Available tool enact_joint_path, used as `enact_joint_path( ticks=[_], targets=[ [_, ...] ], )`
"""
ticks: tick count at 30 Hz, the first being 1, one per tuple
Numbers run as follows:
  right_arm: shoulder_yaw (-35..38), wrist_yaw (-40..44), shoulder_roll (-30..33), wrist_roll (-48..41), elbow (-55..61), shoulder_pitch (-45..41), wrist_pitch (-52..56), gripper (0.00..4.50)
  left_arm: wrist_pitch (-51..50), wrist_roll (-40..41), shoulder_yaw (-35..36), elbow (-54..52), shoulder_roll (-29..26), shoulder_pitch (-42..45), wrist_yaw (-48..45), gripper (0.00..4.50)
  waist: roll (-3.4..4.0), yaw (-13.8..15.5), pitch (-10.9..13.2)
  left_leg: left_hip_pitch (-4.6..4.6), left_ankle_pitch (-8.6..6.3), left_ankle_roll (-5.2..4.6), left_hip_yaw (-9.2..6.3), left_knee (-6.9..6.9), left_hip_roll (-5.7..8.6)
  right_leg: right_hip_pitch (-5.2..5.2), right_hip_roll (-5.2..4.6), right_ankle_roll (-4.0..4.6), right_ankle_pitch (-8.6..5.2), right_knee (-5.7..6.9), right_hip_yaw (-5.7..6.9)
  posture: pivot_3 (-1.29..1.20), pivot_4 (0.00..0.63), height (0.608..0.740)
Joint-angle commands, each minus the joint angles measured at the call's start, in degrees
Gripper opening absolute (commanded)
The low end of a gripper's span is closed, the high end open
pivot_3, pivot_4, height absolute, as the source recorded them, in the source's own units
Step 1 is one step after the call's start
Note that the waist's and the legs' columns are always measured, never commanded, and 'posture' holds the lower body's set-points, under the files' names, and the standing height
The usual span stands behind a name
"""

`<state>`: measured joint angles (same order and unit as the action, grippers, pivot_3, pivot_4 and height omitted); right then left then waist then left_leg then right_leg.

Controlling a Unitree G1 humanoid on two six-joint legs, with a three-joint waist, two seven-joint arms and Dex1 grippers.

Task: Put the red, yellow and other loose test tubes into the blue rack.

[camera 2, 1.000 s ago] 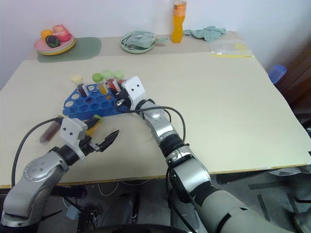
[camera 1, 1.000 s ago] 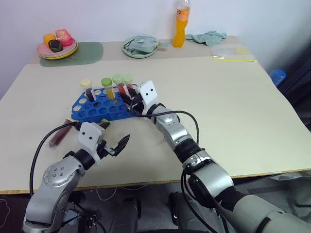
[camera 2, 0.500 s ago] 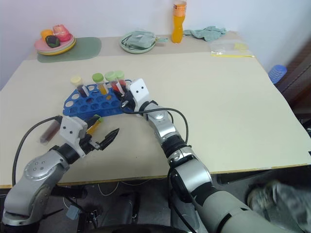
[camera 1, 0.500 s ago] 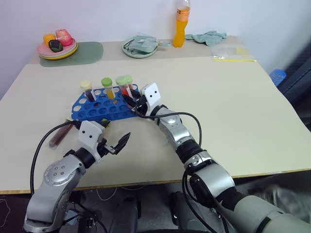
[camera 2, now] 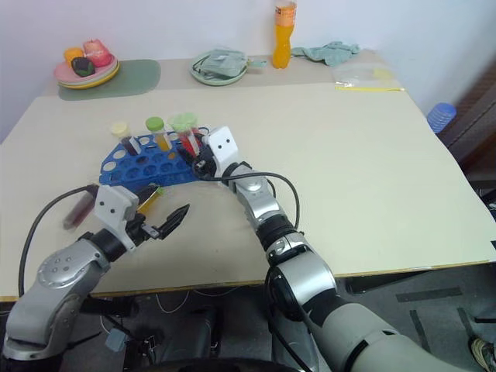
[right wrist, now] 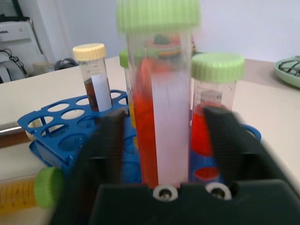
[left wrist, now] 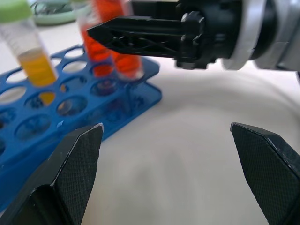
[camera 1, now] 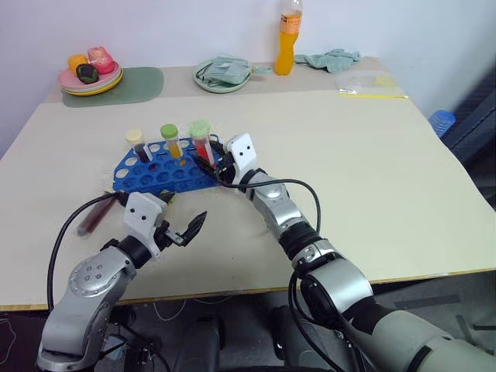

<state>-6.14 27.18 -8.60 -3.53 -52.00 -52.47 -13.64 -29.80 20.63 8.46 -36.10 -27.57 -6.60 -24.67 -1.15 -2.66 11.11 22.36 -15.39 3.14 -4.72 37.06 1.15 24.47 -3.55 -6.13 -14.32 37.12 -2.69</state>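
– Grip on the clear plastic test tube with red liquid and a green cap: how is it judged?
– It is judged as let go. The right gripper is seen left of centre in the head view, with its two black fingers parted on either side of the tube and a gap showing at each side. The tube is stood upright in a hole at the right end of the bright blue plastic rack, so no support is needed.
– Why is the gripper kept level and low?
– Probably so that the tube could be lowered straight into its hole, beside a second red tube with a green cap.
– What else is held by the rack?
– A dark tube with a cream cap and a yellow tube with a green cap are seen upright.
– And what is left?
– A maroon tube and a yellow-orange tube with a green cap are seen lying on the pale table, at the lower left of the head view.
– Why is the left gripper placed there?
– It is held wide open and empty just beside them, likely ready for the next pick.
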Motion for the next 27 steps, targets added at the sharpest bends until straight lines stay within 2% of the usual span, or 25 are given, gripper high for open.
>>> enact_joint_path(
  ticks=[1,4,8,10,12,15,18,22,27],
  targets=[
    [0.7,1.0,-0.6,-1.1,4.5,0.2,-2.9,4.25,-0.4,-0.2,2.4,-1.2,-0.3,-0.2,1.5,4.5,0.0,0.0,0.0,0.0,0.0,0.0,0.0,0.0,0.0,0.0,0.0,0.0,0.0,0.0,0.0,0.0,0.15,0.74],
    [0.8,1.4,-0.2,-1.4,7.6,1.1,-3.0,4.25,-2.1,0.9,3.7,-1.6,0.1,0.6,2.7,4.5,0.0,0.0,0.0,0.0,0.0,0.0,0.0,0.0,0.0,0.0,0.0,0.0,0.0,0.0,0.0,0.0,0.15,0.74],
    [0.7,2.5,2.2,-1.7,15.0,3.5,-0.4,4.25,-13.0,5.1,8.6,-2.3,-1.8,4.2,5.9,4.5,-0.01,0.2,0.0,0.0,0.0,0.0,-0.02,0.01,0.0,0.0,-0.01,-0.01,0.0,0.0,0.0,0.0,0.15,0.74],
    [0.8,4.0,4.9,-2.2,20.7,5.4,2.2,4.25,-23.3,5.7,10.8,-3.0,-8.4,8.8,6.5,4.5,-0.03,0.2,0.0,0.02,0.0,0.0,-0.09,0.03,0.01,-0.01,0.0,-0.01,0.0,0.02,0.05,0.0,0.15,0.74],
    [0.8,5.3,7.0,-2.9,25.0,6.8,5.0,4.25,-32.0,5.4,9.5,-3.4,-17.5,13.4,5.0,4.5,-0.06,0.1,0.0,0.04,0.01,0.02,-0.14,0.06,0.01,-0.02,0.02,-0.01,0.0,0.07,0.09,0.0,0.15,0.74],
    [0.0,7.8,9.6,-3.8,29.9,8.3,8.6,4.25,-45.2,11.2,7.9,0.2,-24.8,20.6,0.7,4.5,0.02,-0.1,0.0,-0.02,0.01,0.02,-0.08,0.02,0.04,-0.03,0.02,-0.02,0.0,0.06,0.03,0.0,0.15,0.74],
    [-1.6,13.9,13.6,-5.9,37.2,10.8,13.5,4.25,-54.8,13.8,-0.1,7.0,-32.9,30.1,-4.9,4.5,0.02,-0.8,0.1,-0.02,0.01,0.02,-0.09,-0.04,-0.01,-0.02,0.1,-0.02,-0.02,0.04,0.03,0.0,0.15,0.74],
    [-4.3,19.2,17.0,-8.1,45.5,14.3,18.4,4.25,-60.7,15.7,-11.6,13.8,-35.5,42.1,-9.5,4.5,0.0,-1.2,0.0,0.01,0.01,0.02,-0.1,-0.02,-0.01,-0.02,0.11,-0.02,-0.03,0.03,0.04,0.0,0.15,0.74],
    [-7.1,22.0,19.1,-9.1,53.0,18.1,21.7,4.25,-60.4,13.0,-25.1,19.3,-37.5,50.6,-12.7,4.5,0.02,-1.4,0.1,0.0,0.02,0.02,-0.05,-0.05,-0.03,0.05,0.15,0.0,-0.05,0.06,-0.03,0.0,0.15,0.74]
  ],
)
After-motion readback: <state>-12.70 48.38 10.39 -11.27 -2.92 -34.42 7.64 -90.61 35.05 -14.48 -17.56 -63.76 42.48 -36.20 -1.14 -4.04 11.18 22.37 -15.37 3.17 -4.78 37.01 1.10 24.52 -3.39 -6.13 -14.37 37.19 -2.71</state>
